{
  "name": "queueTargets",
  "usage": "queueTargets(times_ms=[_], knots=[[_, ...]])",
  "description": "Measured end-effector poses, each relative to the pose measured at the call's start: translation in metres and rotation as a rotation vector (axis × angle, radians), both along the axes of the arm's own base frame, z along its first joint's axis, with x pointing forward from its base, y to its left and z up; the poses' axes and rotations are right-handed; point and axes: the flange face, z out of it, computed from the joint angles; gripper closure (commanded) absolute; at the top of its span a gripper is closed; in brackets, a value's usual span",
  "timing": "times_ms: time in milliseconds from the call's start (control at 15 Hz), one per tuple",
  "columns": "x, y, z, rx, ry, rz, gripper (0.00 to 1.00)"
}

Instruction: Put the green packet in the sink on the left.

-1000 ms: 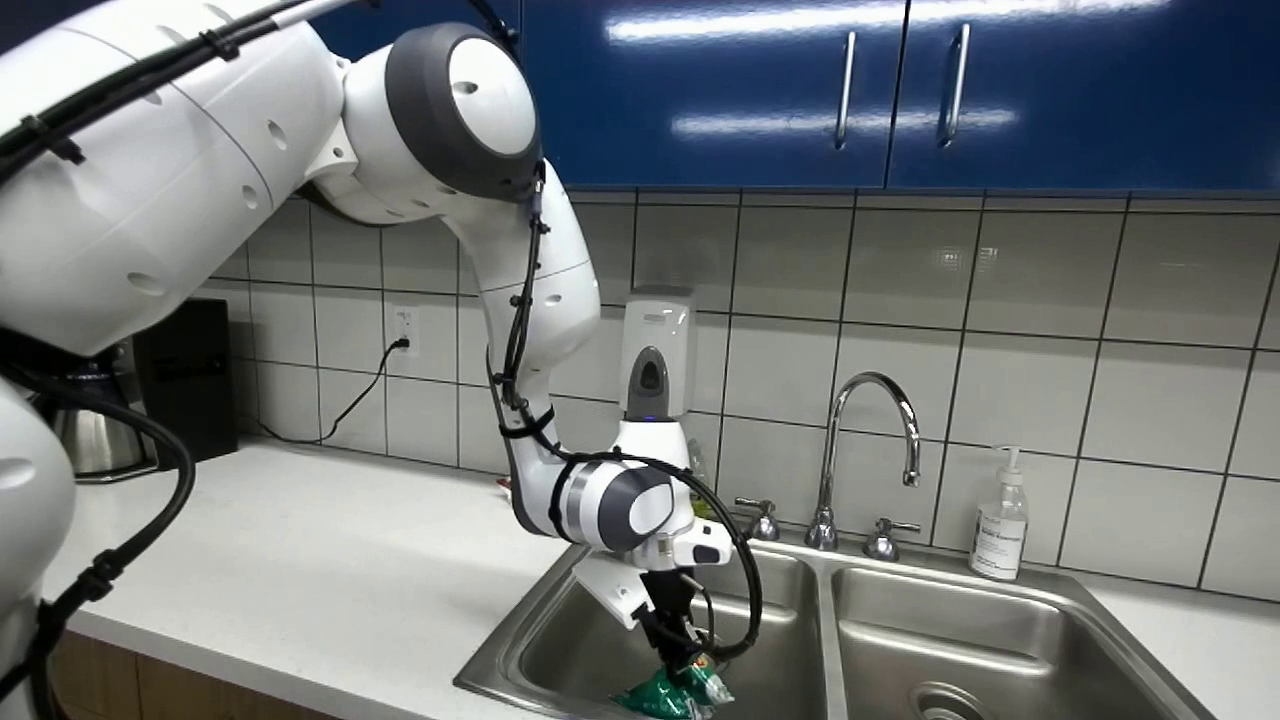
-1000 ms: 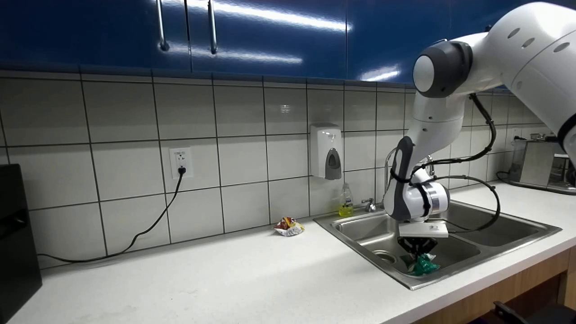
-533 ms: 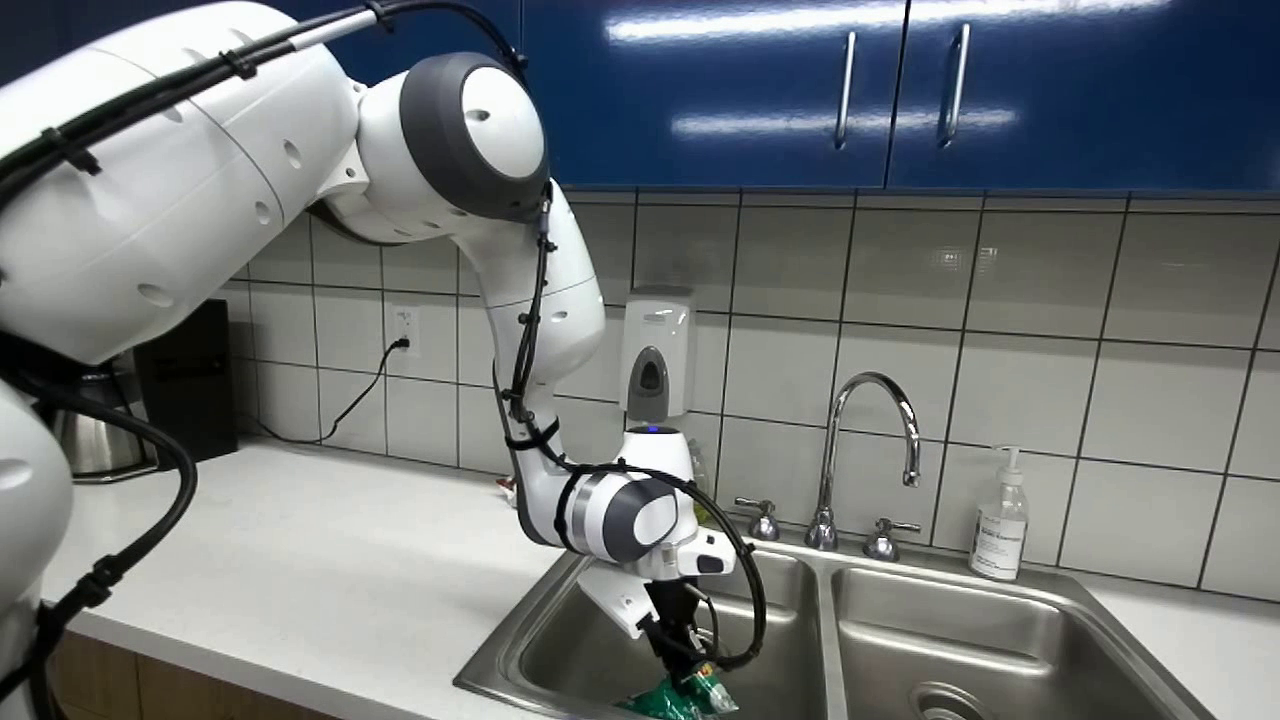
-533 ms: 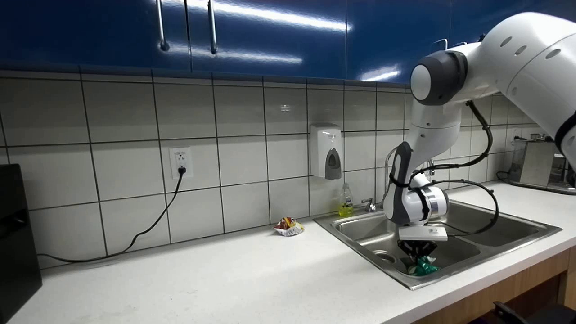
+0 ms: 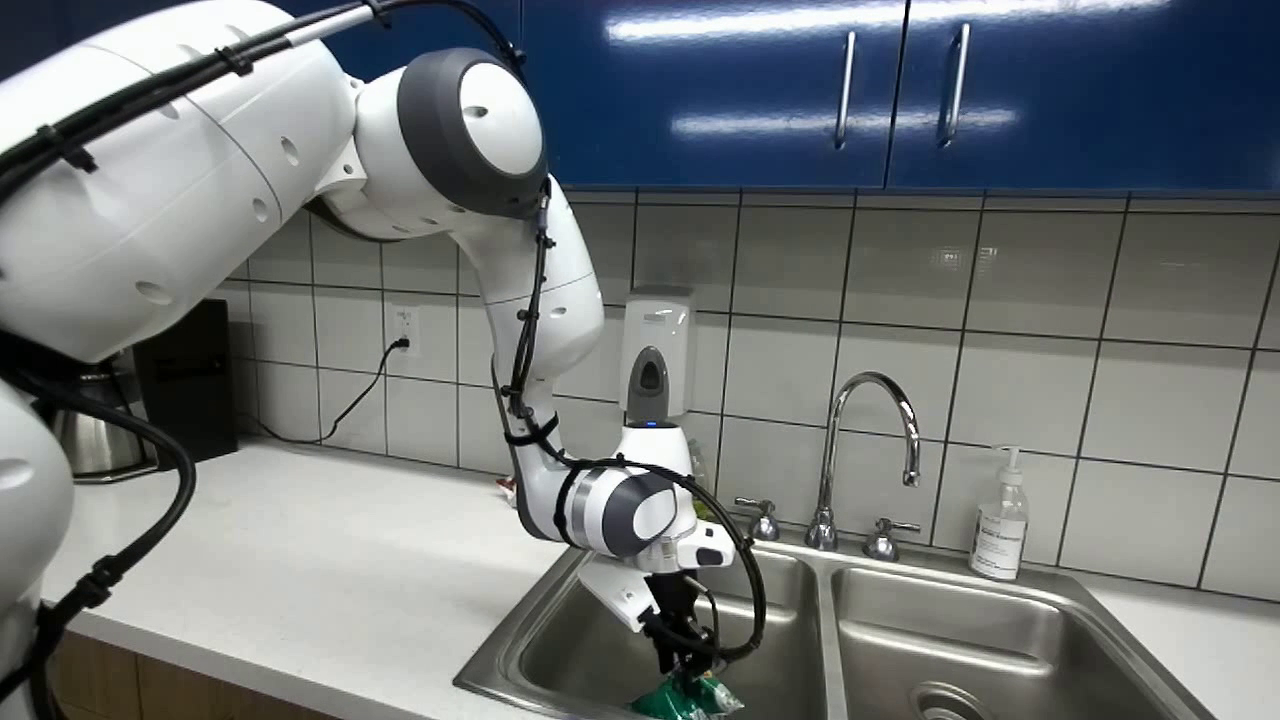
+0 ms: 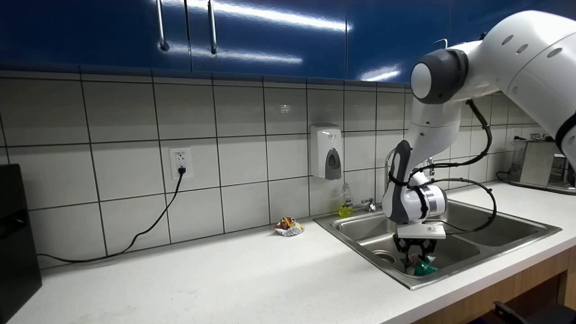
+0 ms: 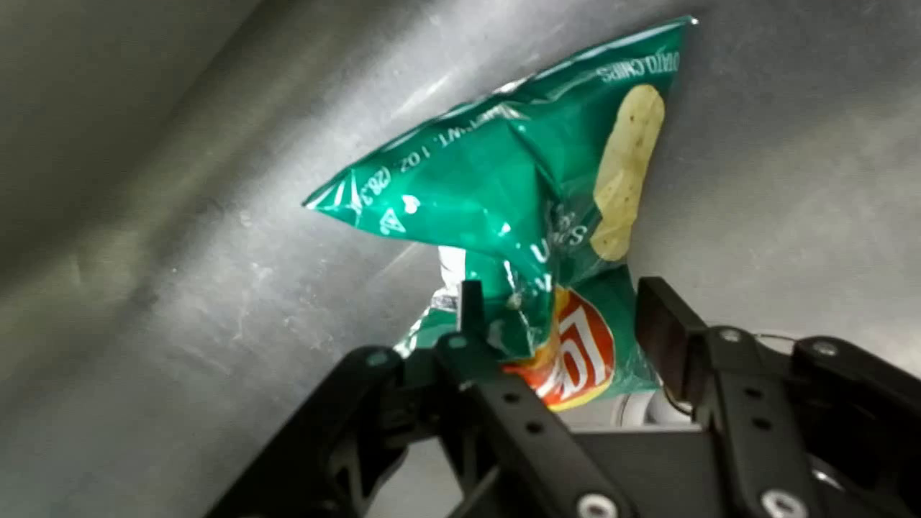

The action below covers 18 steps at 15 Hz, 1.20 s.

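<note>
"Leaning over the sink (image 5: 525, 622), is it, that white arm (image 5: 570, 320)?"

"Yes, and its fingers (image 7: 669, 338) reach down into the basin (image 5: 590, 650) on the left, as both exterior views have it."

"And the green packet (image 7: 504, 187)?"

"Lying crumpled in that same basin, right below the arm. The wrist view has one end of it between the fingers."

"Gripped, would you say?"

"Loose. The fingers stand apart, one on either side. Whether either touches the packet, I can't tell."

"What else is about?"

"In an exterior view, a tall tap (image 5: 829, 460) at the back of the sink, with a pump bottle (image 5: 998, 535) to the right of it. A soap dispenser (image 6: 324, 150) hangs on the tiled wall (image 6: 243, 157). Another crumpled packet (image 6: 289, 227), red, yellow and white, sits on the pale surface (image 6: 202, 279) beside the sink, near a bottle of yellow liquid (image 6: 345, 206). Blue cupboards (image 5: 700, 80) run along the top."
</note>
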Motion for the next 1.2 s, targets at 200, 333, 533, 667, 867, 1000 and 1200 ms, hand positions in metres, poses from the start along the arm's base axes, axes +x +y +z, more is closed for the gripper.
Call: queueTargets(times_ms=[200,333,533,667,867,1000,1200], knots=[[0.008,0.002,0.018,-0.005,-0.024,0.047,0.00],[0.011,0.009,0.031,0.003,-0.025,0.126,0.00],[0.010,0.022,0.050,0.024,-0.012,0.255,0.00],[0.005,0.029,0.063,0.036,0.004,0.323,0.00],[-0.008,0.038,0.085,0.042,0.022,0.399,0.00],[-0.018,0.043,0.101,0.044,0.029,0.434,0.00],[-0.037,0.053,0.124,0.049,0.039,0.473,0.00]])
